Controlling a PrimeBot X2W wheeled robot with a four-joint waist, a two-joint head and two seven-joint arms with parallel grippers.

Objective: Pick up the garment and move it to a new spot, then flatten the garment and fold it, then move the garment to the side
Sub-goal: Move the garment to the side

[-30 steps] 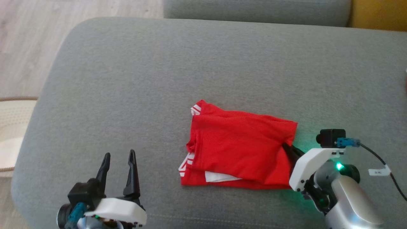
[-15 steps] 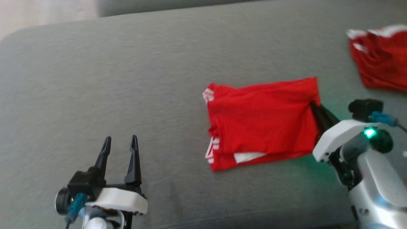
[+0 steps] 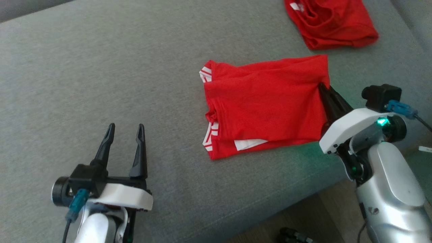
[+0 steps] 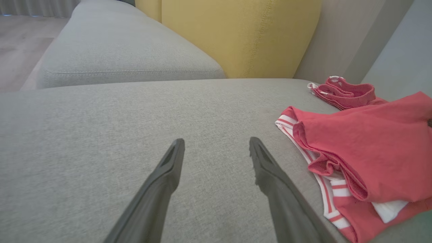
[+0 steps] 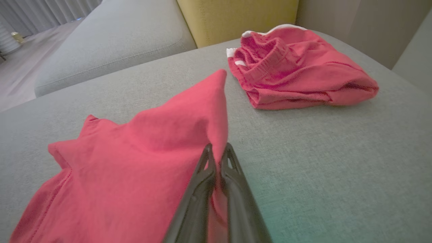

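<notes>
The garment (image 3: 263, 104) is red with white stripes at its left edge, folded into a rough rectangle on the grey sofa seat (image 3: 101, 67). My right gripper (image 3: 323, 88) is shut on the garment's right edge, a thin fold of red cloth pinched between its fingers (image 5: 217, 152). In the right wrist view the cloth (image 5: 135, 162) rises to a peak at the fingertips. My left gripper (image 3: 124, 130) stands open over bare cushion, well left of the garment (image 4: 368, 158), holding nothing.
A second red garment (image 3: 330, 22) lies crumpled at the far right of the seat (image 5: 297, 67). A yellow cushion (image 4: 236, 33) stands behind. The sofa's front edge and wooden floor (image 3: 303, 219) are close to my right arm.
The head camera has swung right and down, bringing the second red garment and the sofa's front edge into view. My right gripper has shut on the garment's right edge.
</notes>
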